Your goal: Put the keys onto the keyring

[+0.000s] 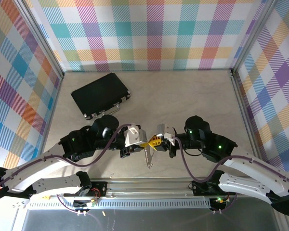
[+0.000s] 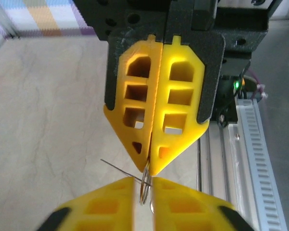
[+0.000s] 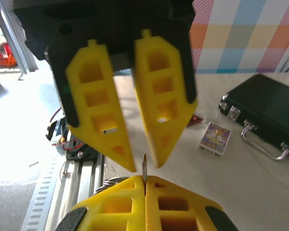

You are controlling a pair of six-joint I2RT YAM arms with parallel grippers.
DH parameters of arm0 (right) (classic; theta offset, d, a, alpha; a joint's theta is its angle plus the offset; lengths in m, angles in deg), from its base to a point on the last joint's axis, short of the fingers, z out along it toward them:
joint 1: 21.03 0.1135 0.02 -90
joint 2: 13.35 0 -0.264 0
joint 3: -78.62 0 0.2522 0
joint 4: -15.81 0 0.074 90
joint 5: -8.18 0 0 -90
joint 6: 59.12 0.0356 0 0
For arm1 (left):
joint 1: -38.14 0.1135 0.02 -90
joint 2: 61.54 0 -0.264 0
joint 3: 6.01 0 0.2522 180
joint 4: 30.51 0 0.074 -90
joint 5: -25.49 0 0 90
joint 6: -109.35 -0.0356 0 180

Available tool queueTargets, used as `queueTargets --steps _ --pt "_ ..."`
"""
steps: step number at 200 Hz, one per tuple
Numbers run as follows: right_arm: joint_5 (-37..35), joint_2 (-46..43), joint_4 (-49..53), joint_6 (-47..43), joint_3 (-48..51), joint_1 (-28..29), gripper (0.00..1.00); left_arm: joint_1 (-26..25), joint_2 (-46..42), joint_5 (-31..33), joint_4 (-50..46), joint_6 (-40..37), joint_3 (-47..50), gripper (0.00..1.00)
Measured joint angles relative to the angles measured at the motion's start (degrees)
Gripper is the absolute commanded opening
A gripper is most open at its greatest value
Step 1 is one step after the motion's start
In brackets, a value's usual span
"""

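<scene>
- Silvery and wire-thin: pinching the keyring (image 2: 144, 188) edge-on in the right end effector (image 2: 149, 169), its latticed yellow pads (image 2: 176, 96) pressed flat together, above the near edge of the desk (image 1: 192, 96).
- Bracketing that loop with the left end effector (image 2: 143, 181), parted only narrowly and clamping nothing.
- Trailing the pale jagged strip (image 1: 148, 158) down from the meeting point.
- Noting a small red bit lying on the desk beside a printed card box (image 3: 215, 137), near the hard black case (image 3: 260, 108).
- Judging the step as passing the ring across, with the key already hanging from it.
- Calling next for closing the left one on the held ring, then opening the right.
</scene>
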State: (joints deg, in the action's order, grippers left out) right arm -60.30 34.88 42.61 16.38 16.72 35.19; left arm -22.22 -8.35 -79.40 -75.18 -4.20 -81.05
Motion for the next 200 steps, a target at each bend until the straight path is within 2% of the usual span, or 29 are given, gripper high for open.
queueTargets --steps 35,55,91,129,200 --pt "2.1 -5.1 -8.2 5.8 5.0 0.0 0.0 -0.2 -11.2 -2.1 11.3 4.8 9.6 0.32" --pt "3.9 -6.1 -15.2 10.1 8.1 0.0 0.0 -0.3 -14.4 -4.2 16.8 7.7 12.2 0.32" --pt "6.7 -6.3 -29.4 18.1 13.5 0.0 0.0 -0.3 -14.7 -7.9 24.9 11.6 13.2 0.33" --pt "8.4 -5.3 -40.5 23.3 14.7 0.0 0.0 -0.3 -14.0 -9.9 28.4 13.6 14.3 0.34" --pt "10.5 -4.2 -48.2 26.3 14.7 0.0 0.0 -0.3 -13.5 -10.7 32.2 15.4 15.5 0.31"
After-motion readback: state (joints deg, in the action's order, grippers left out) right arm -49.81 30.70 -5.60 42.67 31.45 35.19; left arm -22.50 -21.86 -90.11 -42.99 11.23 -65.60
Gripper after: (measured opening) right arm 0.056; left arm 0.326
